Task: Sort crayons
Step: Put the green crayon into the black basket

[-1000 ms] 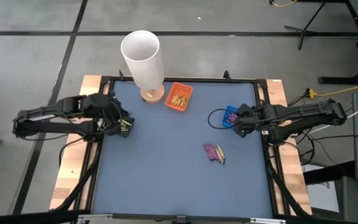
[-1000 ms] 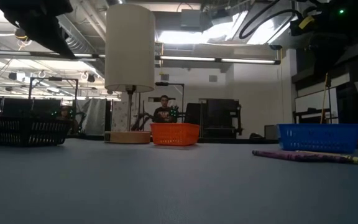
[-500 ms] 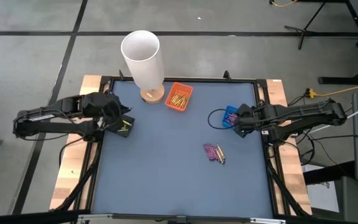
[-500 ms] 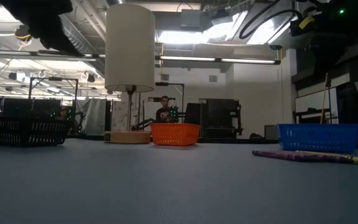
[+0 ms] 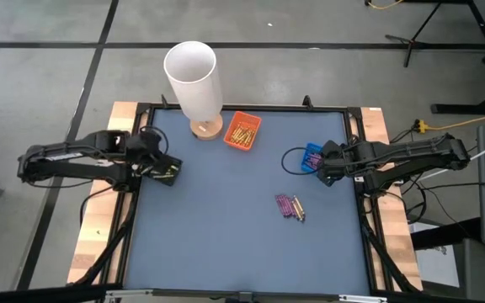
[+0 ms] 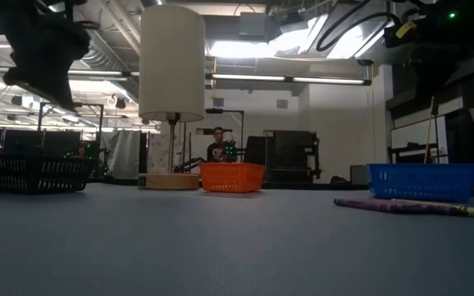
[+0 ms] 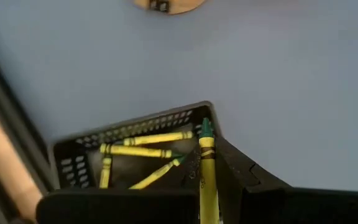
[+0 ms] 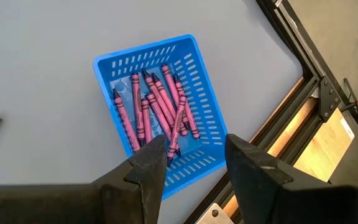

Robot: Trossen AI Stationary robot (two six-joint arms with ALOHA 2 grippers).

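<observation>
A yellow crayon with a green tip (image 7: 206,168) is pinched in the left tool (image 5: 168,171), which hangs over the black basket (image 7: 129,132) at the left edge of the surface (image 5: 226,227). The crayon's green tip points over the basket's corner. Inside that basket lie several more yellow crayons (image 7: 138,151). The left tool is narrow, closed on the held crayon.

Near the right side of the surface, in the open, a small cluster of loose crayons (image 5: 290,206) lies flat, purple ones with a yellow one beside them. At the right edge, the blue basket (image 8: 199,65) holds a pile of pink-purple crayons (image 8: 157,111). The right tool (image 8: 194,158) hovers just above this basket with its fingers partly open and nothing between them.

At the far edge sits an orange basket (image 5: 242,131) with gold crayons (image 5: 241,134), beside a white lamp (image 5: 194,80) on a round wooden base.
</observation>
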